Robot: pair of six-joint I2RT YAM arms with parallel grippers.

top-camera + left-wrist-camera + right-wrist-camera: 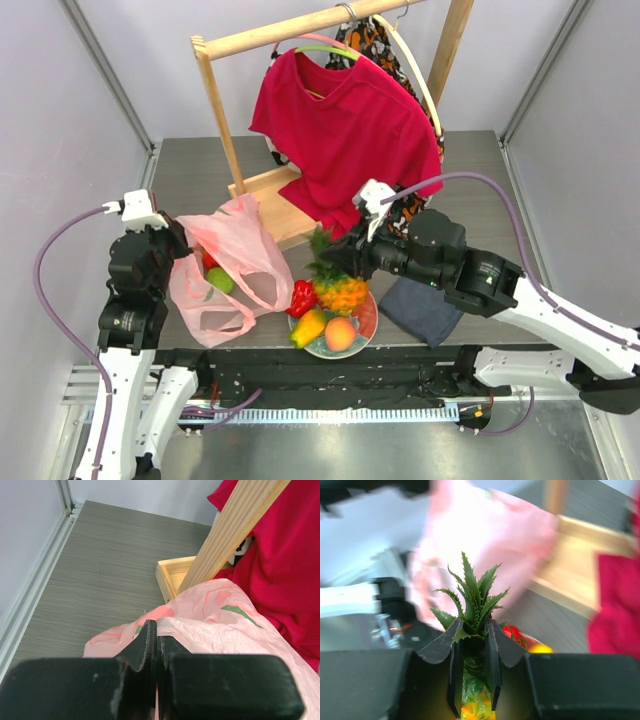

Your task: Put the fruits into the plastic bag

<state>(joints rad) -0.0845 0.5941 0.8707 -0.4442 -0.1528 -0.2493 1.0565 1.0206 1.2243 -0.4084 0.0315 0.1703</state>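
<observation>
The pink plastic bag (232,262) lies open at the left, with a green fruit (221,280) and a red fruit (209,260) inside. My left gripper (182,240) is shut on the bag's edge (200,630) and holds it up. My right gripper (335,262) is shut on the green leafy crown (472,595) of the pineapple (338,290), which hangs over the round plate (368,318). On the plate lie the red pepper (302,297), the yellow mango (308,327) and the peach (341,333).
A wooden rack (262,190) with a red T-shirt (340,130) stands behind the bag. A folded grey-blue cloth (420,308) lies right of the plate. The table's front edge runs just below the plate.
</observation>
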